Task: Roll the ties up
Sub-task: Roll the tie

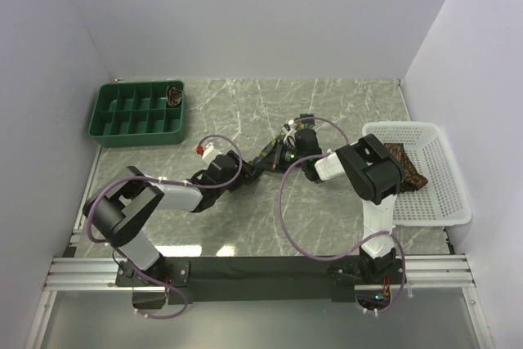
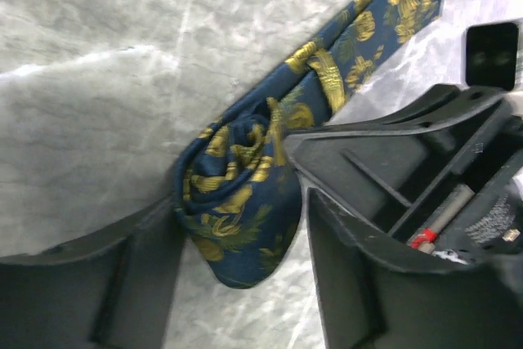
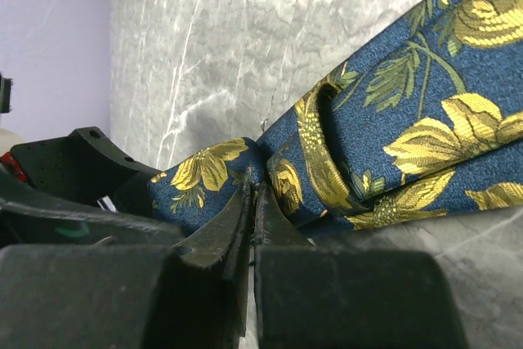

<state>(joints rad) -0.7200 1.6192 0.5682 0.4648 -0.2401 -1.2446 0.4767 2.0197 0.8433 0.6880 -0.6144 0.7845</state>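
Your left gripper (image 2: pixel 237 202) is closing around the rolled end of the navy tie (image 2: pixel 347 59). The coil of blue cloth with yellow flowers sits between the 2 black fingers (image 2: pixel 368 202) and is not yet gripped, so the jaws stand wider than the coil. From the coil, the unrolled length runs flat across the table (image 2: pixel 90 104) toward the upper right of the left wrist view.

Your right gripper (image 3: pixel 250 195) has its jaws pressed together to a hairline slit. Its tips sit at the edge of the same tie, just beside a loose fold in the cloth. You cannot tell from the right wrist view whether any fabric is caught between them.

From above, you see the 2 grippers close together near the middle of the table, with the tie lying on a slant between them.

The tabletop is grey-green with a marble pattern. A green tray (image 1: pixel 139 138) sits at the far left, near the wall, with 1 brown roll (image 1: pixel 174 96) in its far right corner compartment. A white mesh basket (image 1: pixel 445 202) stands at the right edge and holds a crumpled brown tie (image 1: pixel 406 165). Plain pale walls (image 1: pixel 245 14) close the table on 3 sides, and a metal rail (image 1: pixel 270 271) at the near edge carries both arm bases.
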